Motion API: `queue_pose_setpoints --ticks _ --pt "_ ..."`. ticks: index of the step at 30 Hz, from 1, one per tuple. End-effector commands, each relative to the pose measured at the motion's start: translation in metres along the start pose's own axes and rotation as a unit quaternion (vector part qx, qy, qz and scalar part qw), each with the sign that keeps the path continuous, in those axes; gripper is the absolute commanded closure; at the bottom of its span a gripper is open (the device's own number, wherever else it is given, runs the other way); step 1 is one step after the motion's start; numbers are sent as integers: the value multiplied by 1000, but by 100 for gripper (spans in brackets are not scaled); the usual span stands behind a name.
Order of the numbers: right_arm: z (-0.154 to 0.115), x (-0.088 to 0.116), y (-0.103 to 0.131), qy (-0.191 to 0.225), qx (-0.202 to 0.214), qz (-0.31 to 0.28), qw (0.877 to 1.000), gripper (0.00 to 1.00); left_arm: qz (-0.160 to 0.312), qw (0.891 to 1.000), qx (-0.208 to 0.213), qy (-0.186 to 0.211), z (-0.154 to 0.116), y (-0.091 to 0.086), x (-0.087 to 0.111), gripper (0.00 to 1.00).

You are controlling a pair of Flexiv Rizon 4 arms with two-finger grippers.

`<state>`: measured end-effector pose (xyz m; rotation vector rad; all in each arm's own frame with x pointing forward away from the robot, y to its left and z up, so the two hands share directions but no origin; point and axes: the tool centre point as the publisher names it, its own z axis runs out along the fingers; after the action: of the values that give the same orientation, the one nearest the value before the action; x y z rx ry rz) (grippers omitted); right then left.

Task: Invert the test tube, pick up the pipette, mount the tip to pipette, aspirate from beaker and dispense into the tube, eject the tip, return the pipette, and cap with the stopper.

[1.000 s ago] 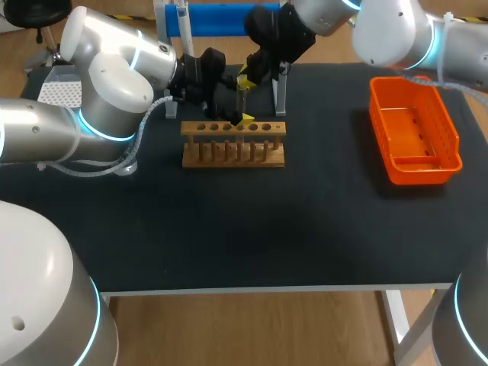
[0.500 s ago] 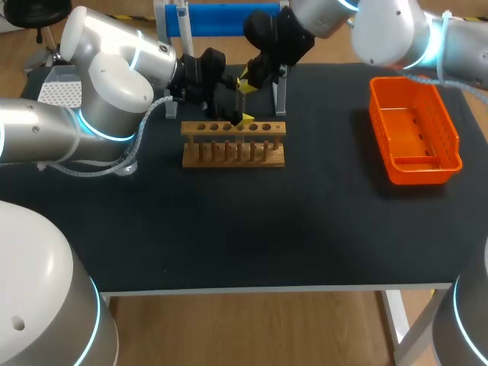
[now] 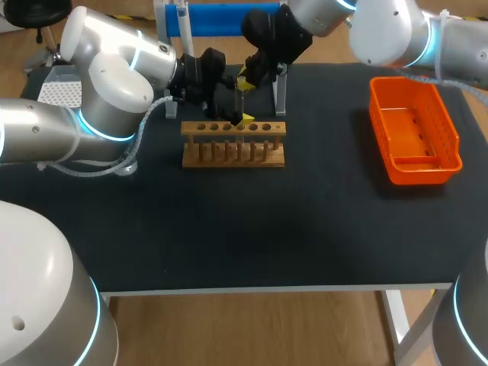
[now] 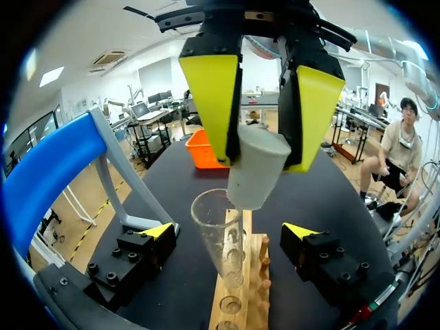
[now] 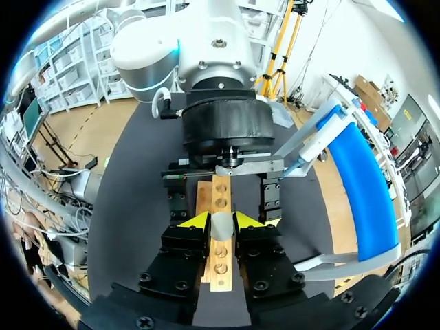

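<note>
A clear test tube (image 4: 218,237) stands upright in the wooden rack (image 3: 232,145), between the wide-apart fingers of my left gripper (image 4: 230,232), which do not touch it. Just above the tube's mouth hangs a grey stopper (image 4: 258,168), clamped between the yellow fingers of my right gripper (image 3: 244,76). In the right wrist view the stopper (image 5: 221,224) sits between that gripper's (image 5: 221,220) tips, over the rack (image 5: 221,196) and facing my left arm's wrist (image 5: 220,130). In the head view my left gripper (image 3: 238,108) is at the rack's back edge.
An orange basket (image 3: 415,164) stands at the right of the table. A blue stand (image 3: 217,19) with metal legs rises behind the rack, close to both grippers. The rack (image 4: 240,302) has several empty holes and pegs.
My right gripper has shifted slightly down with the stopper. My left arm has not moved.
</note>
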<state>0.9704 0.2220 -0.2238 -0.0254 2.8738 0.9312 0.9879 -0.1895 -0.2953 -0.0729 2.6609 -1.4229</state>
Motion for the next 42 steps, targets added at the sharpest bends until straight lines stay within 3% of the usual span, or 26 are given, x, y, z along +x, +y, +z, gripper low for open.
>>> queue_pose_setpoints --ticks 1,42 --pt "-6 2 -1 -5 -6 -2 1000 100 0 1000 -2 2 0 0 -1 0" --pt "12 -5 -1 8 17 -5 1000 100 0 1000 -2 2 0 0 -1 0"
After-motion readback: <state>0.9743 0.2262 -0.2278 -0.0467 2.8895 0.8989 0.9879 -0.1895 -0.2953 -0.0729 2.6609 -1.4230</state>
